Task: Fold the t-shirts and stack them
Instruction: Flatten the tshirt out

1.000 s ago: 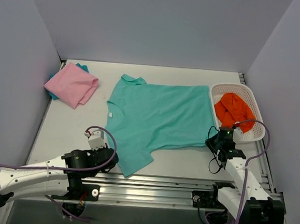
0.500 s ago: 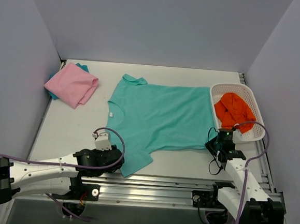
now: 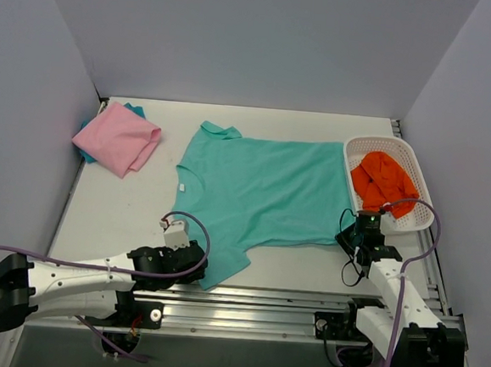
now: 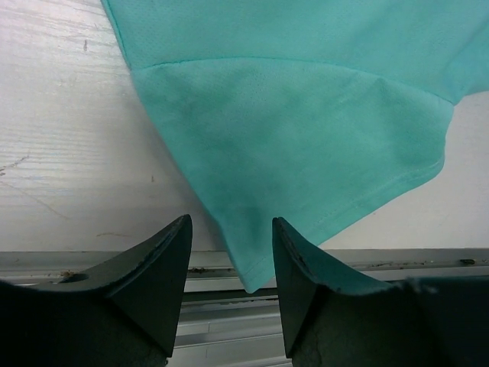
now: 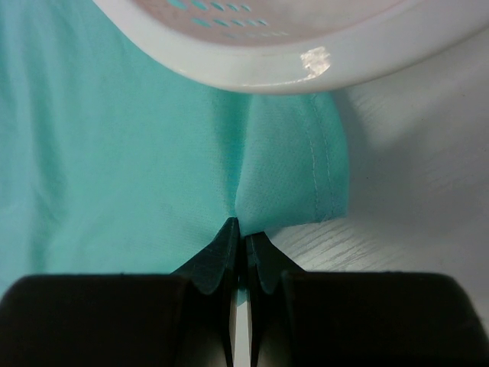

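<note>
Mint-teal t-shirt [image 3: 261,197]: spread flat on the worktop [image 3: 115,216], roughly centred. Collar pointed left and hem right, one sleeve toward the back wall and one toward the arms.
Near sleeve [image 4: 306,138]: lay flat, and its corner reached past the worktop's front edge onto the metal rail [image 4: 359,258].
Left pincer [image 4: 231,223]: fingers set apart at a moderate gap. It sat low at the front edge, with the sleeve corner lying between the two fingers – no grip on the cloth seen.
Right pincer [image 5: 238,231]: fingertips pressed together at the shirt's hem, near its front right corner. The cloth puckered into a crease rising from the tips – read as pinched on the mint-teal t-shirt.
Basket [image 3: 387,141]: white lattice, at the right side of the worktop. Its left wall touched the shirt's hem edge. In the right wrist view, its rim hung over the hem just beyond the pincer.
Orange cloth [image 3: 382,181]: crumpled inside the basket.
Pink t-shirt [image 3: 117,139]: folded, at the far left of the worktop against the side wall, well apart from the mint-teal one.
Teal cloth [image 3: 134,108]: only an edge showed from under the pink t-shirt. What kind of item it was could not be told.
</note>
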Robot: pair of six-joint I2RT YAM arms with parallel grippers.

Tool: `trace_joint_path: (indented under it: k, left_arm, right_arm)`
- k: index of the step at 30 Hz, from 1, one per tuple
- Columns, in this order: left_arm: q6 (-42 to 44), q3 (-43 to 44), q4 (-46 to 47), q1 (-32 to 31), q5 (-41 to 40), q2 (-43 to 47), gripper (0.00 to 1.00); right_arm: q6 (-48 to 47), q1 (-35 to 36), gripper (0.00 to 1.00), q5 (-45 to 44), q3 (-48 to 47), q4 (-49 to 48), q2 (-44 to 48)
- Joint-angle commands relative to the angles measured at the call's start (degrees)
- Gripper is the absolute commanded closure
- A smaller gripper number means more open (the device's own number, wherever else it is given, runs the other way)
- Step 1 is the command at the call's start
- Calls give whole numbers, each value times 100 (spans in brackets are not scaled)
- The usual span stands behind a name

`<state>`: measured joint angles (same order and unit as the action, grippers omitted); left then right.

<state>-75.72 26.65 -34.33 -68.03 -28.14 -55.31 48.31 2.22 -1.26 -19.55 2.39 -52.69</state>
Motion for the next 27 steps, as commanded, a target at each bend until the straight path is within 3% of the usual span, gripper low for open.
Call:
trace_joint_path:
  k: [1,22,27]
  left_arm:
    - [66,-38,427,18,89,-164,45]
    - [163,77,936,18,300,-902,54]
    - [181,103,1051,27,300,-1174,68]
  right_arm:
    - [-50,-28,100,-24,13,-2,-75]
    - [-77,-28,100,-15,-14,-46,-172]
    - [-94,-29,100,-24,-14,-46,-198]
